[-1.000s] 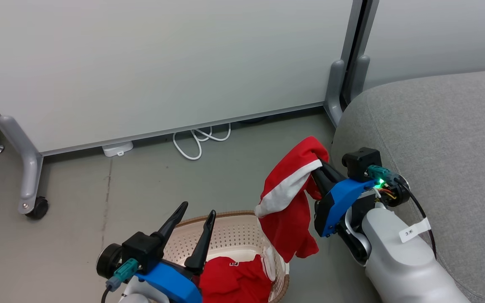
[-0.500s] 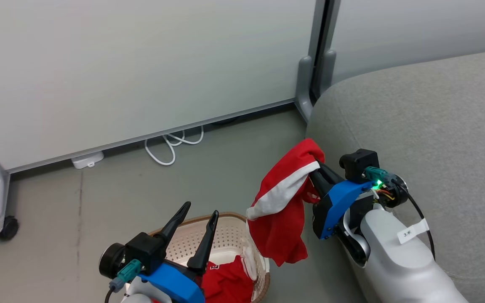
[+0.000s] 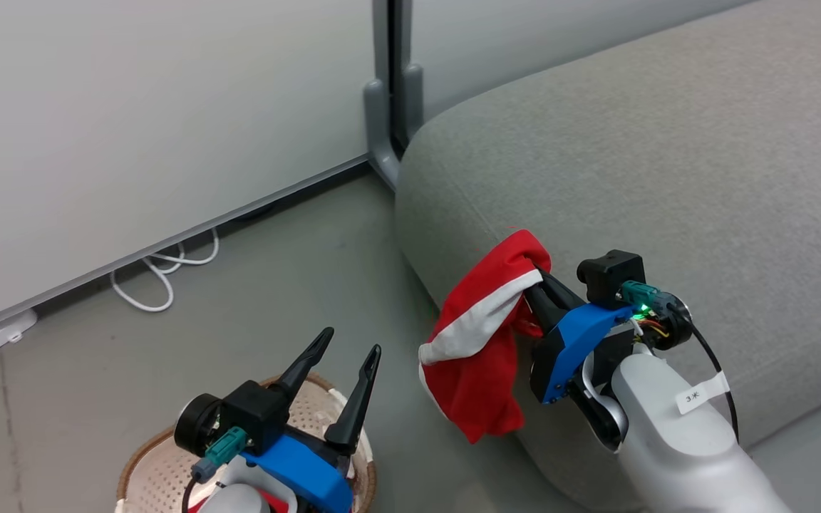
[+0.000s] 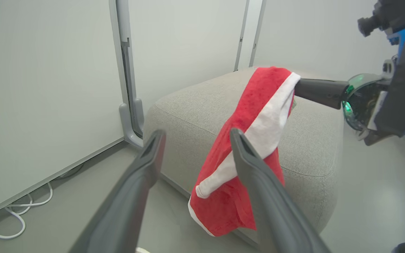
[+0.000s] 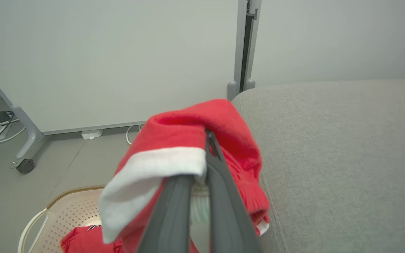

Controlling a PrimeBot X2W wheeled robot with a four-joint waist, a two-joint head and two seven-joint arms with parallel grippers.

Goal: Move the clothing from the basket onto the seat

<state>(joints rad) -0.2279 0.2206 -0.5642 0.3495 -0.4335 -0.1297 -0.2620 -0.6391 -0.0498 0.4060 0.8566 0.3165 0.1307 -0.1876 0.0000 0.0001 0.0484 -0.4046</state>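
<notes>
Beside the seat [image 3: 667,142], our view having swung toward it: right tool [image 3: 535,279] clamped on red garment [image 3: 474,335]; left tool [image 3: 352,340] spread, empty; placement near.

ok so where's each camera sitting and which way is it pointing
Head: high, looking down at seat and basket; shows left pincer open, right pincer shut on the garment.
Left wrist: low, facing the seat's end and hanging garment; own two fingers show.
Right wrist: along its own fingers, past the garment, toward the panel.
Shared: all show garment and seat.
</notes>
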